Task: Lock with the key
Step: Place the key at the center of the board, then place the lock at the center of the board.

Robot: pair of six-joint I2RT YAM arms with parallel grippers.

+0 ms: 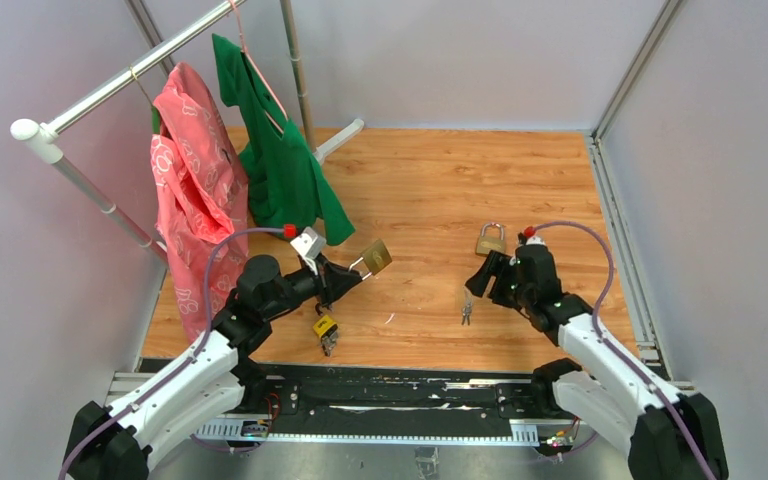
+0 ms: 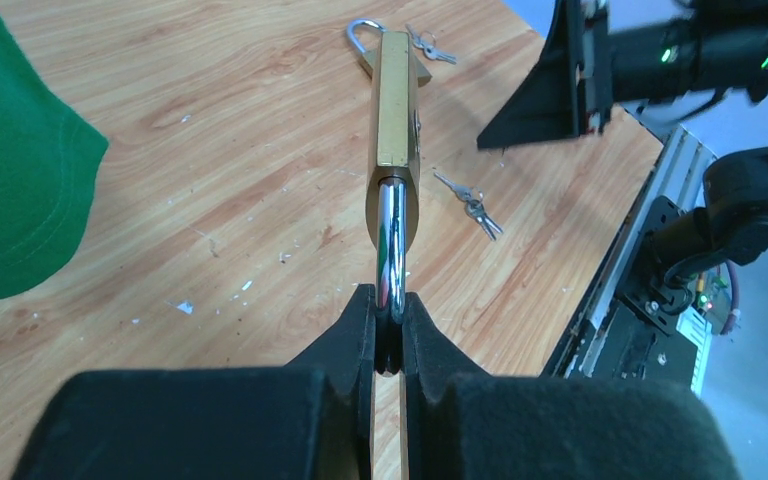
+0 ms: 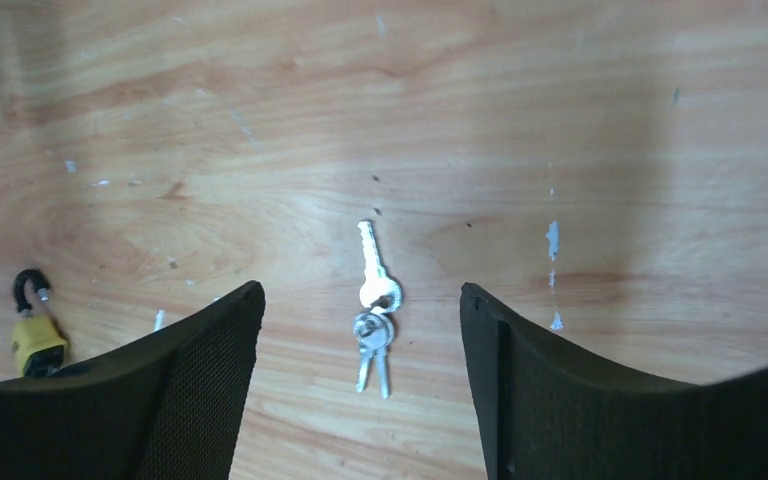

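On the left wrist camera I see the left gripper (image 2: 388, 322) clamped on the chrome shackle of a brass padlock (image 2: 395, 110). The lock is held off the wooden table (image 2: 210, 160), edge-on to the lens with its body pointing away from the fingers, and from this angle I cannot tell whether the shackle is latched. The right gripper (image 3: 360, 290) hangs above the boards with its fingers (image 3: 200, 350) well apart. Between them, flat on the wood, lies the bunch of keys (image 3: 374, 312) — small silver keys on a ring, one pointing away and two back toward the camera. From overhead, the bunch sits just beside the right gripper's tips, with a second brass padlock (image 1: 491, 241) lying near it farther from the arms. A small yellow padlock (image 1: 325, 328) with a black shackle rests near the left arm.
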